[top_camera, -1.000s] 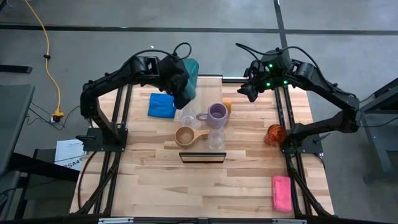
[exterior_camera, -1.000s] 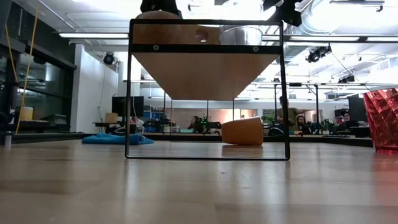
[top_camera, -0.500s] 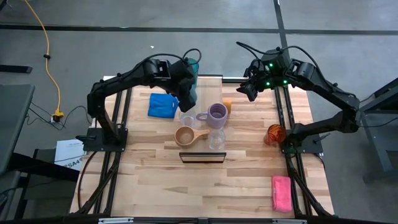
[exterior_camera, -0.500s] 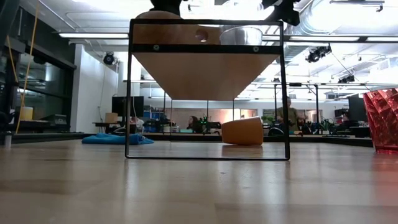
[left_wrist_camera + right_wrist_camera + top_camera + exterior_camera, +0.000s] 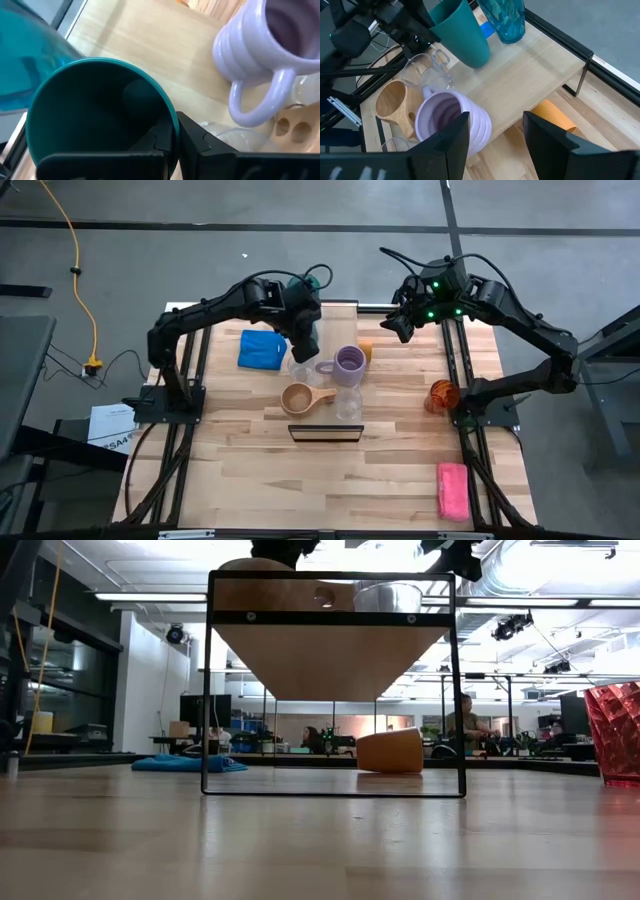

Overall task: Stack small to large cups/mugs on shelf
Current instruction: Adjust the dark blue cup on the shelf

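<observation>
carrying the teal cup [image 5: 95, 115] pinched at its rim, the left gripper [image 5: 167, 135] should stay level above the shelf [image 5: 520, 85]; right gripper [image 5: 495, 137] waits open, empty, behind the lavender mug [image 5: 452, 122].

Overhead down; low level; wrists share shelf [image 5: 530, 85].

a lab: open hall with ceiling lights [image 5: 150, 596], desks and seated people [image 5: 470, 725].
</observation>
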Controlling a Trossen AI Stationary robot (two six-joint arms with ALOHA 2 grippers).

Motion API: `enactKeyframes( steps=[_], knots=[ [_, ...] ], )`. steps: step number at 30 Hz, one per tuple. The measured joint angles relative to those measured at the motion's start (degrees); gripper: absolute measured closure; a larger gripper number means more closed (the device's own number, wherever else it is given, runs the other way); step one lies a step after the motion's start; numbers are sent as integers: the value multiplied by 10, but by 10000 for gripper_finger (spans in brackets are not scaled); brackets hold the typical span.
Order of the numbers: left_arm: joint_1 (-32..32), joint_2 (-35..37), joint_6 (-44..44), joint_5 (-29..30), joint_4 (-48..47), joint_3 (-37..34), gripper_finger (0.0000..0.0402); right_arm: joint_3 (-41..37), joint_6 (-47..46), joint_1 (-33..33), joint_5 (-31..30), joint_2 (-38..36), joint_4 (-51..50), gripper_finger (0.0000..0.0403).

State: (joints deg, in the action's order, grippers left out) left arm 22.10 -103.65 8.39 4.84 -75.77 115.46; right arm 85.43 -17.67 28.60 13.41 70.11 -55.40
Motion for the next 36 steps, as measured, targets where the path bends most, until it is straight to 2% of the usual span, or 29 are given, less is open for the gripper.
enactKeyframes(
  steps=[23, 26, 36],
  knots=[
    [0, -2, -24, 10, 14, 0, 378, 0, -3, 0, 0, 0, 0, 230],
    [0, -2, -24, 24, 13, 0, 357, 0, -3, 0, 0, 0, 0, 230],
    [0, -2, -23, 34, 8, 0, 240, 0, -3, 0, 0, 0, 0, 230]
  ],
)
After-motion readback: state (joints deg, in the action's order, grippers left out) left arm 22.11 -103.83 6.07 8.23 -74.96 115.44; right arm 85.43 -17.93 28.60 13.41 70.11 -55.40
